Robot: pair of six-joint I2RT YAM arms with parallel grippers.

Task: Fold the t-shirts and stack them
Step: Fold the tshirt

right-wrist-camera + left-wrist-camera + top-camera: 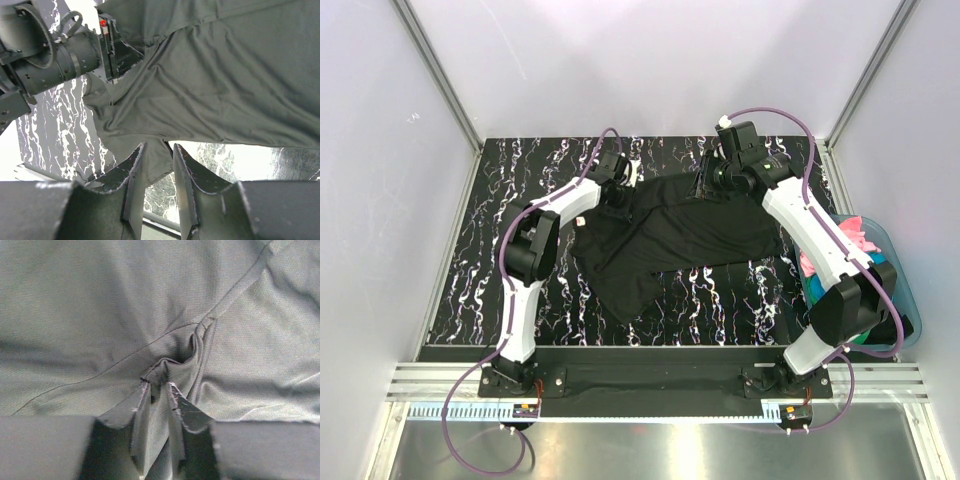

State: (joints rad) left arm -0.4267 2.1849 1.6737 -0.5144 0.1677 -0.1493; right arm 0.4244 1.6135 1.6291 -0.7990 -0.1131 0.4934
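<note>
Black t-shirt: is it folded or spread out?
Spread out, not folded: the black t-shirt sprawls rumpled across the table, showing no neat fold.

You have a table (pixel 720 300) topped in black with white marbled veining; the same pattern shows in the right wrist view (pixel 55 130). At its right edge sits a translucent teal plastic tub (pixel 912 300). Plain white walls (pixel 650 60) close in three sides, with aluminium uprights (pixel 435 70) at the corners. Along the near edge run aluminium rails (pixel 650 385) and a ticked measuring strip (pixel 650 410).
</note>
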